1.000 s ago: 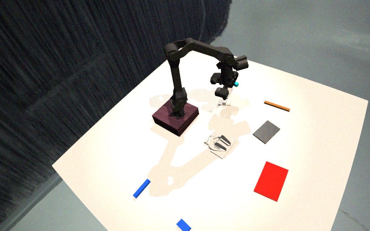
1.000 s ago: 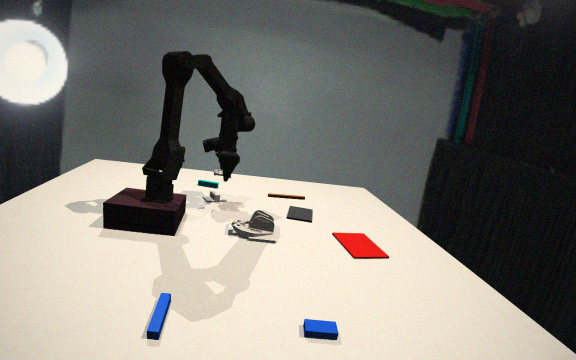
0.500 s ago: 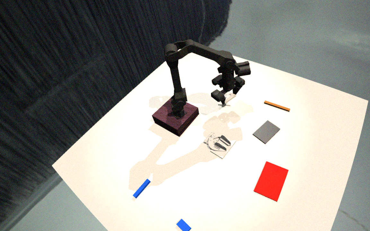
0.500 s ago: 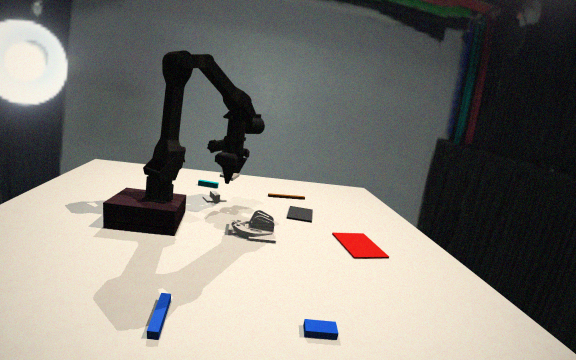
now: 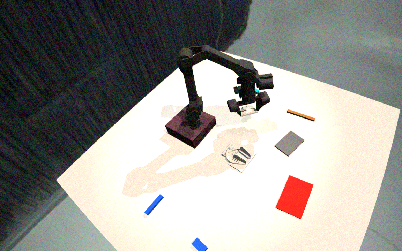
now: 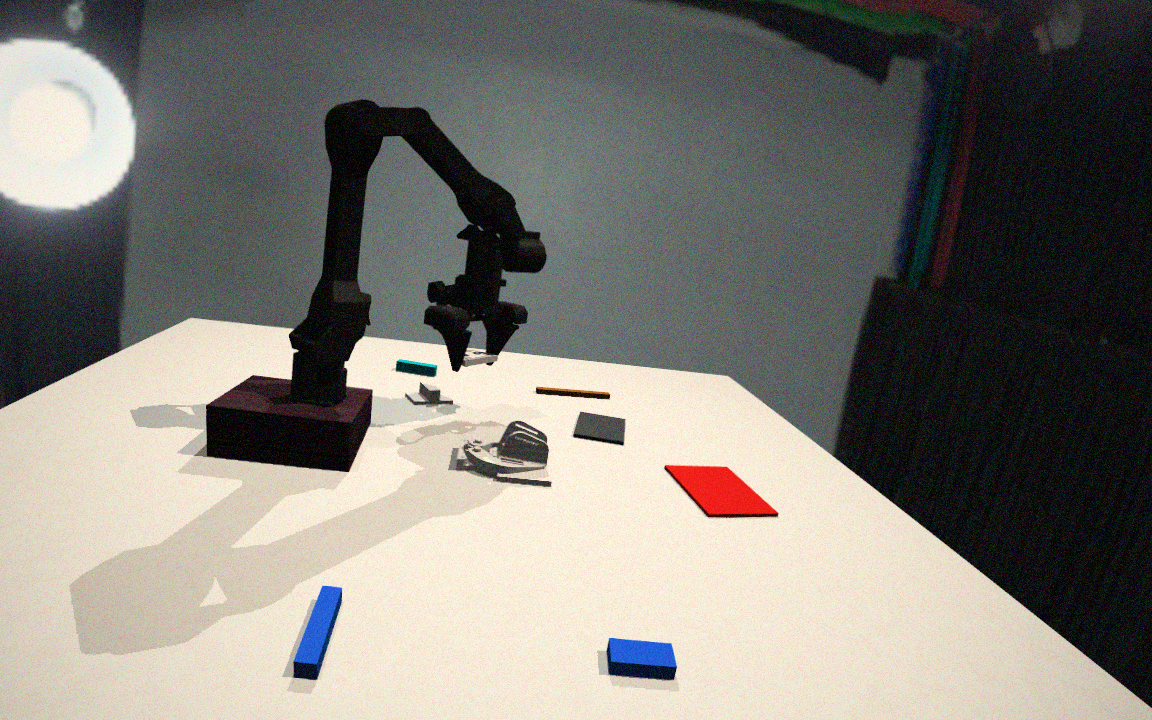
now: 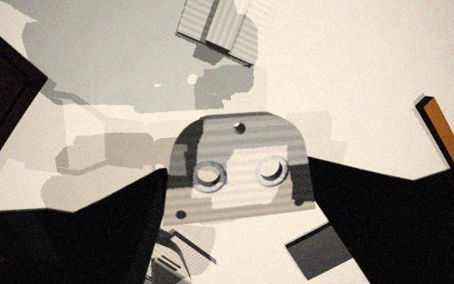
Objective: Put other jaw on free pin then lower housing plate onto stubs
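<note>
My gripper (image 5: pixel 248 111) (image 6: pixel 474 361) (image 7: pixel 235 170) is shut on the pale housing plate (image 5: pixel 246 112) (image 6: pixel 479 359) (image 7: pixel 251 138) and holds it by its two sides, high above the table. The plate shows two large ringed holes and several small dark ones in the wrist view. The gripper assembly (image 5: pixel 236 157) (image 6: pixel 508 462) stands on the table, below and nearer the top and exterior views than my gripper. Its two jaws, with dark ribbed pads, lie side by side on it. Whether both sit on their pins and the gear teeth mesh is too small to tell. In the wrist view my left finger partly hides the assembly.
A small grey stand with a block (image 6: pixel 430 392) (image 7: pixel 227 28) is behind. A teal block (image 5: pixel 256 90) (image 6: pixel 416 367), an orange bar (image 5: pixel 300 115) (image 6: pixel 572 392) (image 7: pixel 448 134), a dark grey plate (image 5: pixel 289 143) (image 6: pixel 599 428) (image 7: pixel 319 252), a red plate (image 5: pixel 295 196) (image 6: pixel 721 490) and two blue blocks lie around.
</note>
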Controlling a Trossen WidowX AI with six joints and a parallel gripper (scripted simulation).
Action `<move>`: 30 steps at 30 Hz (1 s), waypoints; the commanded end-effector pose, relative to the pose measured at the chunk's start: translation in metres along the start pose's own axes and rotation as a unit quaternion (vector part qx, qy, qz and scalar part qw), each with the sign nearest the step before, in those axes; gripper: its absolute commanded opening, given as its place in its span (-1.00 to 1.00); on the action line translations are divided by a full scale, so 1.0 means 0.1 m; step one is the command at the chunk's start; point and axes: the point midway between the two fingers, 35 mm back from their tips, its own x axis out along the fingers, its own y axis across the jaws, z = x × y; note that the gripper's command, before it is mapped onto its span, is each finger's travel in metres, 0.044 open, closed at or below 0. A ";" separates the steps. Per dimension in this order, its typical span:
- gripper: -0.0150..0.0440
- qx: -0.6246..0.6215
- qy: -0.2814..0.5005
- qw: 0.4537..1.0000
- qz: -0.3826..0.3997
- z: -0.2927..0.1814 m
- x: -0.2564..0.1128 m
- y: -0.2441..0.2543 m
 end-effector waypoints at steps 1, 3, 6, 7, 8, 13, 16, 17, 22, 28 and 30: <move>0.70 0.064 -0.001 0.998 0.001 -0.09 0.00 0.04; 0.70 0.093 -0.001 0.996 0.001 -0.14 0.00 0.06; 0.70 0.136 0.000 0.991 0.002 -0.20 0.00 0.09; 0.70 0.151 0.000 0.989 0.002 -0.22 0.00 0.10; 0.70 0.165 0.000 0.986 0.002 -0.24 0.00 0.11; 0.70 0.236 0.001 0.972 0.002 -0.34 0.01 0.16; 0.70 0.278 0.001 0.960 0.002 -0.40 0.01 0.20; 0.70 0.292 0.001 0.956 0.002 -0.42 0.01 0.21; 0.70 0.361 0.002 0.933 0.002 -0.52 0.01 0.27; 0.70 0.441 0.003 0.898 0.002 -0.63 0.01 0.35; 0.70 0.467 0.003 0.884 0.002 -0.67 0.01 0.38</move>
